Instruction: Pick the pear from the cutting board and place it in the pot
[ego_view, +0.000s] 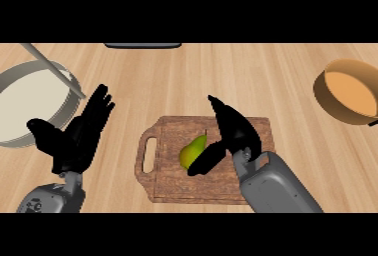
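A yellow-green pear lies on the brown wooden cutting board in the middle of the counter. My right hand hovers over the board just right of the pear, fingers straight and pointing away, thumb reaching down across the pear's lower right side; the hand is open. The white pot with a long grey handle sits at the far left. My left hand rests open, fingers up, between the pot and the board.
An orange-brown bowl stands at the right edge. A dark flat object shows at the counter's far edge. Light wood counter surrounds the board.
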